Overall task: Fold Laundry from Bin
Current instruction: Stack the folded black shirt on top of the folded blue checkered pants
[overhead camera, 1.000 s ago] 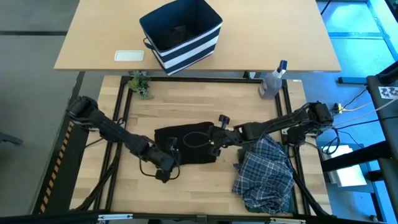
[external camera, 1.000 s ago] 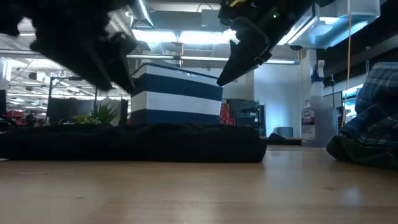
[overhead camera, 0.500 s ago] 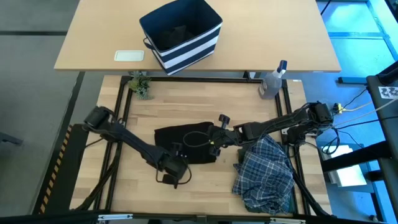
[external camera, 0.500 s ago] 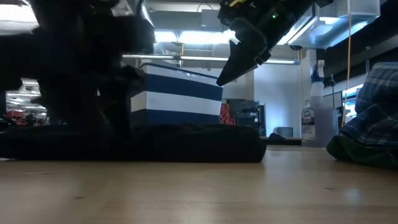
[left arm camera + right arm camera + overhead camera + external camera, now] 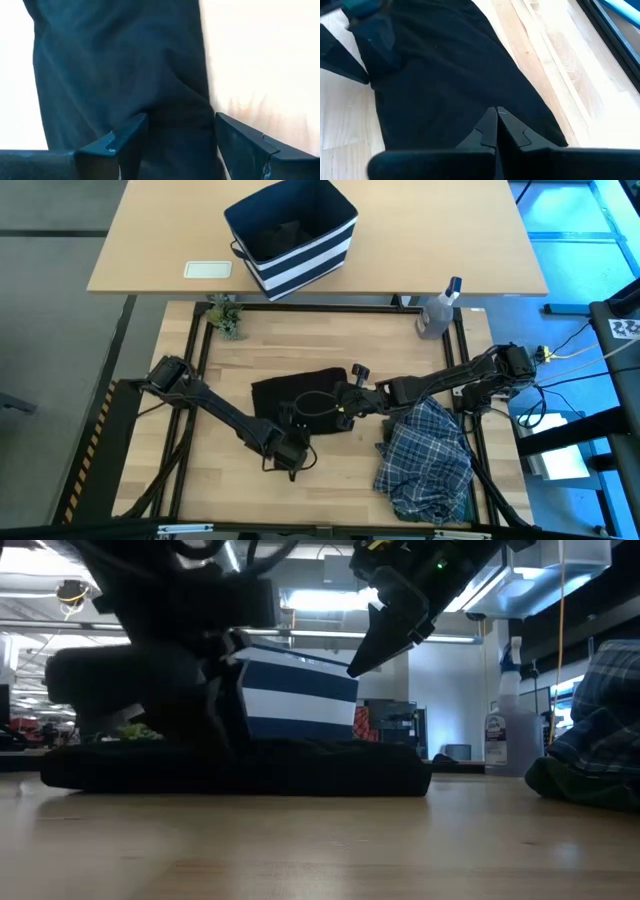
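The garment (image 5: pixel 300 398) lying mid-scene is plain black. To its right, the crumpled shirt (image 5: pixel 428 455) is a blue-and-white plaid. On the far surface (image 5: pixel 450 240) of pale tan, the bin (image 5: pixel 295 235) is navy with white horizontal stripes. The near surface (image 5: pixel 330 345) is light wood.

A light wooden table (image 5: pixel 300 480) carries a flat black garment (image 5: pixel 290 398) near its middle and a crumpled blue-and-white plaid shirt (image 5: pixel 425 460) at its right side (a dark green cloth (image 5: pixel 462 513) peeks from under it). A clear spray bottle (image 5: pixel 437 312) and a small plant (image 5: pixel 226 316) stand at its far edge.
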You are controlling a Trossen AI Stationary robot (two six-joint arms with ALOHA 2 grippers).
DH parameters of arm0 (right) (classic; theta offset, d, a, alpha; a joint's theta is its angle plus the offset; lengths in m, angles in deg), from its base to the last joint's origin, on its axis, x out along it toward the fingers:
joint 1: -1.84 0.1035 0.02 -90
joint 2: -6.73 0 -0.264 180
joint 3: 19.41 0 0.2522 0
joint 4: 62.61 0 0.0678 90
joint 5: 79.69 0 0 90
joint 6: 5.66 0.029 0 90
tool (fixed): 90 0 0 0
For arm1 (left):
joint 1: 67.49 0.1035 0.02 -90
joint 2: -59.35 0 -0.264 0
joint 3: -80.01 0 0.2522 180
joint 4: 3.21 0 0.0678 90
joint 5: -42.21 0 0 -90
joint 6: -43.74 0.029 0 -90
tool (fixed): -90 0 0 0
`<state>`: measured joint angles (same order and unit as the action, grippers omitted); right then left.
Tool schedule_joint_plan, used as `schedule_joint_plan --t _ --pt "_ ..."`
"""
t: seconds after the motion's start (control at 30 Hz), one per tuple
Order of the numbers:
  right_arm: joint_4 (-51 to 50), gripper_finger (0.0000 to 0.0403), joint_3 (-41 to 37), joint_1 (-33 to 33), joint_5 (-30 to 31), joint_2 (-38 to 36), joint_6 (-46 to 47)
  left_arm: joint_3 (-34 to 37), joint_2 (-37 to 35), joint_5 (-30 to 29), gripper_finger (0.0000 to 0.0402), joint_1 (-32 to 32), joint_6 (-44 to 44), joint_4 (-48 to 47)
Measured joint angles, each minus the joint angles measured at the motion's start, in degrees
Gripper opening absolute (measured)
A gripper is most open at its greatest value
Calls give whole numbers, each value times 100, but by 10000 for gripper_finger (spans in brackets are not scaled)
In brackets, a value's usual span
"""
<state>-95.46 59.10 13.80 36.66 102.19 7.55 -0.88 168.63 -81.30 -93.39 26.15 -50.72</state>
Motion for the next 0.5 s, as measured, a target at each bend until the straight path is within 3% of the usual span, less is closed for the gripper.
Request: schedule_joint_plan --t 0.37,0.5 --pt "8 0 0 0 -44 0 0 136 6 957 224 312 76 38" --pt "8 0 0 0 -44 0 0 138 7 939 224 267 169 74"
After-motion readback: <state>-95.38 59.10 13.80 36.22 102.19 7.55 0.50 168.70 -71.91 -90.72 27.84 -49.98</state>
